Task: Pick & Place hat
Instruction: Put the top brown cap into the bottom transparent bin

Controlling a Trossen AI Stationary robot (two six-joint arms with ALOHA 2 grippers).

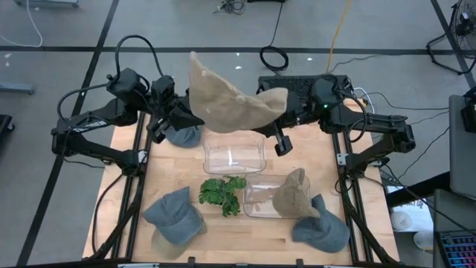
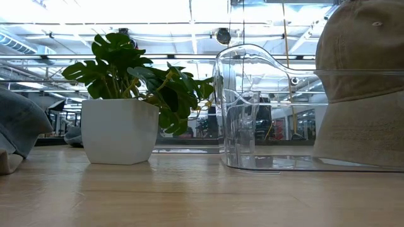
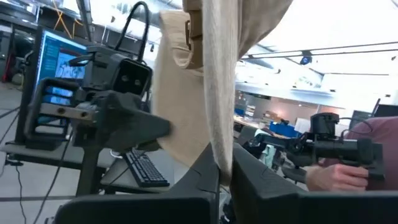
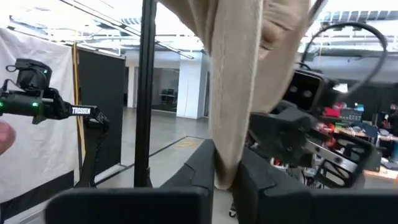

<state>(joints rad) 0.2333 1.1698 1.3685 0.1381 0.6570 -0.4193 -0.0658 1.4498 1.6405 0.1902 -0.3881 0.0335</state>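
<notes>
A tan cloth hat (image 1: 230, 100) hangs high above the table's far half, stretched between both arms. My left gripper (image 3: 224, 163) is shut on its left end, and my right gripper (image 4: 225, 163) is shut on its right end. In the high view the left gripper (image 1: 186, 117) and the right gripper (image 1: 279, 123) sit under the hat's two ends. Neither gripper nor the held hat shows in the low view. My left gripper pinches the hat's cloth (image 3: 219, 124) between its two fingers, coming roughly level from the table's left side. The cloth rises above the fingers, and the hat is lifted clear of the table. My right gripper pinches a fold of the hat's cloth (image 4: 227, 134) between its two fingers, coming roughly level from the table's right side. The hat stands above the fingers, clear of the table.
Below lie a clear bin (image 1: 234, 154) at mid-table and a second clear bin (image 1: 256, 199) holding another tan hat (image 1: 291, 195). A potted plant (image 1: 222, 192) stands just left of the second bin. Grey hats lie at the near left (image 1: 175, 216), near right (image 1: 321, 227) and under the left arm (image 1: 182, 135).
</notes>
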